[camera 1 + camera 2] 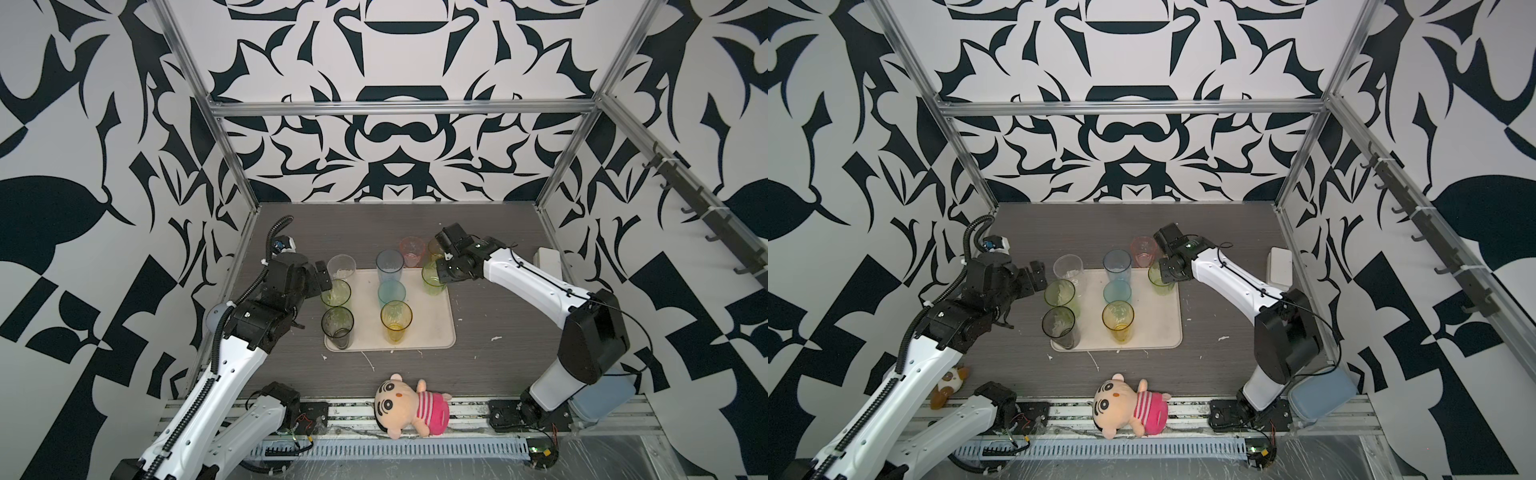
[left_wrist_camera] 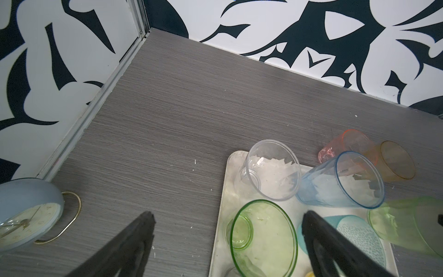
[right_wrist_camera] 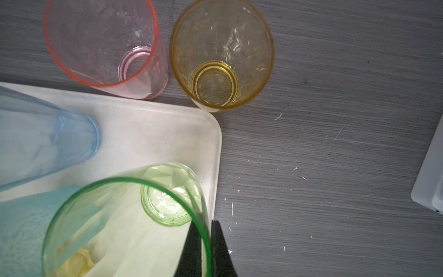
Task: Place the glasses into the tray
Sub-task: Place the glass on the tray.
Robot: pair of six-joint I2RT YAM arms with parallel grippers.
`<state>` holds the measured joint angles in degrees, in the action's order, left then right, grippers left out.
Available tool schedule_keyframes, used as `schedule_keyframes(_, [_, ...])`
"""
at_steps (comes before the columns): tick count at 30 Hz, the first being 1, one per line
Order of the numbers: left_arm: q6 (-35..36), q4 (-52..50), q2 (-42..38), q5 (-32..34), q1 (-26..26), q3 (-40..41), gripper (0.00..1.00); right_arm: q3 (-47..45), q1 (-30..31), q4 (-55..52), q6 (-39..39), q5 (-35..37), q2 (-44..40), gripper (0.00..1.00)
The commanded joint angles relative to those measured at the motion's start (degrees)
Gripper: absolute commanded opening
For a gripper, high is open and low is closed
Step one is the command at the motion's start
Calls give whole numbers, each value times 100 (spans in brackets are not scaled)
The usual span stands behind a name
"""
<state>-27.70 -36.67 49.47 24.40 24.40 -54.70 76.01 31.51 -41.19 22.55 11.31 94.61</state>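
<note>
Seven of the nine glasses stand upright inside the tray (image 1: 436,332), so the job is, by my reckoning, most of the way done. Down the tray's left side stand a clear tumbler (image 1: 341,266) in the far corner, a green tumbler (image 1: 336,293) and a smoke-grey tumbler (image 1: 337,328) in the near corner. Through the middle run a tall blue tumbler (image 1: 390,266) at the far rim, a short teal tumbler (image 1: 391,292) and a yellow tumbler (image 1: 396,322). The seventh, a second green tumbler (image 3: 165,206), is in the far right corner, and the jaws of the right gripper (image 3: 204,230) are pinched shut on its rim, one inside the wall and one outside. Whether its base bears on the tray or hangs just above I cannot tell. Two are left on the table (image 1: 498,316): a pink tumbler (image 3: 100,43) just beyond the far rim and an amber tumbler (image 3: 220,52) just beside the far right corner, close to each other. The jaws of the left gripper (image 2: 229,215) stand wide and empty, above the tray's left edge by the first green tumbler. The free room is the tray's right near part. The tall blue tumbler and the held green one stand between that space and the two outside, so a lift over them looks needed. A white box (image 1: 548,259) sits by the right wall, a clock (image 2: 26,211) by the left wall and a plush doll (image 1: 411,409) at the front edge, all well clear of the tray.
</note>
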Motion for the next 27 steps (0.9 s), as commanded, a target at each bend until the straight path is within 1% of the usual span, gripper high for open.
schedule_keyframes(1, [-112, 4, -87, 27, 19, 86, 100, -25, -56, 313, 136, -206, 1, 0])
schedule_keyframes(12, [-121, -25, -113, 49, 21, 100, 100, 19, -133, 476, 159, -305, 410, 0])
schedule_keyframes(27, [-121, -12, -88, 51, 21, 109, 100, 52, -184, 613, 145, -357, 714, 0])
